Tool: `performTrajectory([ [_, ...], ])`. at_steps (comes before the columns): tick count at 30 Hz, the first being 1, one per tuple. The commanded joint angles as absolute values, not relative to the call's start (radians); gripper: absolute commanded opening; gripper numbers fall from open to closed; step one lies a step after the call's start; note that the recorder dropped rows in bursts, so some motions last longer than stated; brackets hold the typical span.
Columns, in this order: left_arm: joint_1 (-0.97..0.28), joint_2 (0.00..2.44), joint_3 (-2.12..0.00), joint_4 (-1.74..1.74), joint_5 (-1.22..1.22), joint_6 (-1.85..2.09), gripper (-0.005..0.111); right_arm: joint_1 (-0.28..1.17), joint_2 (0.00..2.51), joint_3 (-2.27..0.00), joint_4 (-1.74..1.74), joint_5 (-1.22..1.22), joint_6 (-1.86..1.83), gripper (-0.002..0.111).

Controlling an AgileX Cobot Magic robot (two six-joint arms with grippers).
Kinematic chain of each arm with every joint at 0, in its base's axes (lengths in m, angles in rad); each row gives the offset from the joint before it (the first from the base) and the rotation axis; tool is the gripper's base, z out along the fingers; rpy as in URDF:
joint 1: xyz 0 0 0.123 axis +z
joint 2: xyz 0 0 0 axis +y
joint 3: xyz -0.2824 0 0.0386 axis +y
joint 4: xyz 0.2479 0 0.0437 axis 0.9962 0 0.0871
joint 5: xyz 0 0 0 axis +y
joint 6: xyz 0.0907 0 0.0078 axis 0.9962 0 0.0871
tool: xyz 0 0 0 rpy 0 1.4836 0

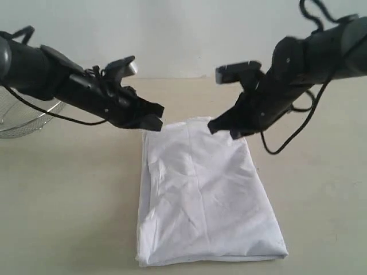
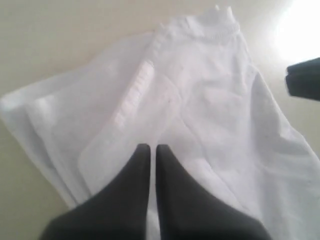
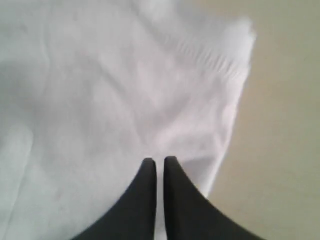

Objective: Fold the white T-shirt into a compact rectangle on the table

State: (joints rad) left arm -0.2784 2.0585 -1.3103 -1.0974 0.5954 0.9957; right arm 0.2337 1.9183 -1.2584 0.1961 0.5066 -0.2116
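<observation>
White T-shirt (image 1: 200,195) long strip, mid-fold | L gripper (image 1: 156,117), R gripper (image 1: 221,129) far corners, narrow, empty-looking | nxt prob: pinch, fold far to near

Plain pale wall (image 1: 172,34) behind, wire-mesh basket (image 1: 20,121) at far left

Wire basket (image 1: 17,126): you get part only. The exterior view's left edge cuts it, and the left arm (image 1: 57,80) covers some of its rim. The left arm and the right arm (image 1: 321,51) both run out of frame.

The left gripper (image 1: 153,121) and right gripper (image 1: 221,127) mask the far corners of the white T-shirt (image 1: 200,195).

Left wrist view: glare washes out a patch of the table (image 2: 300,25). The frame edge cuts a dark shape (image 2: 305,79).

Right wrist view: soft throughout, and the shirt runs past the frame.
</observation>
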Motion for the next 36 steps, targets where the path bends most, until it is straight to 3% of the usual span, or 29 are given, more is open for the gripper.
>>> performTrajectory([
  [1,-0.218,1.979,-1.316,-0.968,0.688,0.893,0.004,0.130,1.845,-1.298,0.173,0.558,-0.292,0.000],
  [7,-0.138,1.903,-1.245,-0.914,0.801,0.870,0.004,-0.130,1.907,-1.338,0.536,0.662,-0.690,0.000],
  [12,-0.102,1.811,-1.127,-0.921,0.788,0.870,0.004,-0.327,2.088,-1.430,1.065,1.194,-1.154,0.000],
  [19,-0.102,1.703,-0.944,-1.018,0.757,0.914,0.004,-0.333,2.324,-1.488,1.165,1.221,-1.105,0.002],
  [22,-0.102,1.672,-0.876,-1.044,0.739,0.949,0.004,-0.312,2.362,-1.488,1.177,1.221,-1.101,0.016],
  [26,-0.102,1.653,-0.837,-1.044,0.726,0.949,0.004,-0.263,2.381,-1.488,1.179,1.221,-1.098,0.050],
  [28,-0.102,1.653,-0.832,-1.044,0.726,0.949,0.004,-0.234,2.383,-1.488,1.176,1.193,-1.098,0.062],
  [36,-0.102,1.653,-0.832,-1.040,0.732,0.949,0.004,-0.139,2.383,-1.488,1.126,0.939,-0.958,0.063],
])
